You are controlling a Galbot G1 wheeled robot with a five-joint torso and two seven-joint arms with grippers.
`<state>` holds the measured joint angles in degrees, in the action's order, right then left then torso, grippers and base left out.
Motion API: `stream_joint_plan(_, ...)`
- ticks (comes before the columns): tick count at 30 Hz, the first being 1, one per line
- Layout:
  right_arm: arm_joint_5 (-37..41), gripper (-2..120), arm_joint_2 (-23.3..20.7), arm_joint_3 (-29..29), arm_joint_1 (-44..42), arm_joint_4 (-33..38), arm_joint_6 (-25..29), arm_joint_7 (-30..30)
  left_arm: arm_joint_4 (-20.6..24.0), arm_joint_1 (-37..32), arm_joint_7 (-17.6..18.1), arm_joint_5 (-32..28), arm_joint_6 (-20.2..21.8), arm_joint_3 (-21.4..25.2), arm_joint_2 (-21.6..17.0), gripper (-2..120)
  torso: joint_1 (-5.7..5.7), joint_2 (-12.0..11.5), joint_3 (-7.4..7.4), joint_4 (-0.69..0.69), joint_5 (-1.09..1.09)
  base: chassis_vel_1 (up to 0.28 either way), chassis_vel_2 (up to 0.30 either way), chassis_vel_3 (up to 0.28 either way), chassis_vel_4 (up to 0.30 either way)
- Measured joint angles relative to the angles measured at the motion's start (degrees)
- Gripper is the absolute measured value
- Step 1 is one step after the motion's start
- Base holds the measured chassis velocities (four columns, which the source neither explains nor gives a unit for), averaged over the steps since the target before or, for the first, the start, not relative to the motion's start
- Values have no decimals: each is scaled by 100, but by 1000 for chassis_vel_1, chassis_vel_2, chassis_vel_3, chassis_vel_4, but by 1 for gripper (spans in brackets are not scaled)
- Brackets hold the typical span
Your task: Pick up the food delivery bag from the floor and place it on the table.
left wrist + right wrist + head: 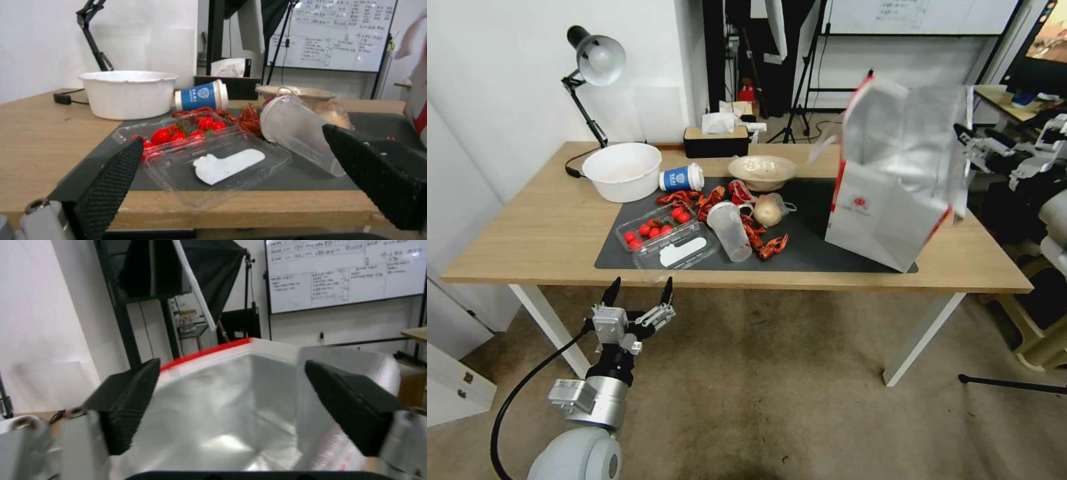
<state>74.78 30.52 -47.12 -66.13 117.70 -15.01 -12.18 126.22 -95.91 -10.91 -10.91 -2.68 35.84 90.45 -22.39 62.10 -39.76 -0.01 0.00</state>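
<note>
The food delivery bag (pixel 894 180), white with red trim and silver foil lining, stands on the right part of the table (pixel 527 240), its base on the dark grey mat (pixel 807 247). My right gripper (pixel 968 143) hangs open beside the bag's top right edge. In the right wrist view the right gripper (pixel 231 363) has its fingers spread wide, and the bag's foil-lined mouth (pixel 222 413) lies just beyond them. My left gripper (pixel 638 288) is open below the table's front edge, over the bare floor (pixel 774 400). Past the left gripper (pixel 232 133) lies the food on the mat.
The mat's left half holds a clear box of cherry tomatoes (pixel 657 230), crayfish (pixel 760 240), a tipped clear cup (pixel 730 230), a bagged bun (pixel 770 210) and a blue cup (pixel 682 178). A white bowl (pixel 622 170), lamp (pixel 597 60) and tissue box (pixel 716 140) stand behind.
</note>
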Motion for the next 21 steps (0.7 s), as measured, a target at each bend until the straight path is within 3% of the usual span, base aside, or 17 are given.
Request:
stream_joint_plan(1,0,77,-2,-3,-2,2,0,-1,0,0,-1,1,-1,0,0,100,0,0,0,0,0,0,0,0,0)
stream_joint_plan(2,-17,96,-26,-44,-38,22,6,17,2,-2,-4,4,-8,-2,2,100,0,0,0,1,0,0,0,0,0)
stream_joint_plan(3,-23,98,-29,-54,-53,30,16,35,3,-2,-4,5,-9,-3,3,100,0,0,0,1,0,0,0,0,0)
stream_joint_plan(12,-55,100,73,-86,-253,309,266,379,29,-19,-7,3,-27,-2,-2,100,0,0,0,1,0,0,0,0,0)
stream_joint_plan(15,-56,100,221,-132,-446,449,694,912,31,-21,-5,-6,-30,6,-5,100,0,0,0,1,0,0,0,0,0)
stream_joint_plan(18,-300,100,482,-215,-948,603,1514,2115,32,-17,0,-12,-31,9,-2,100,0,0,0,0,0,0,0,0,0)
stream_joint_plan(21,-667,100,604,-219,-1169,703,1666,2621,32,-17,5,-14,-31,18,-2,100,0,0,0,1,0,0,0,0,0)
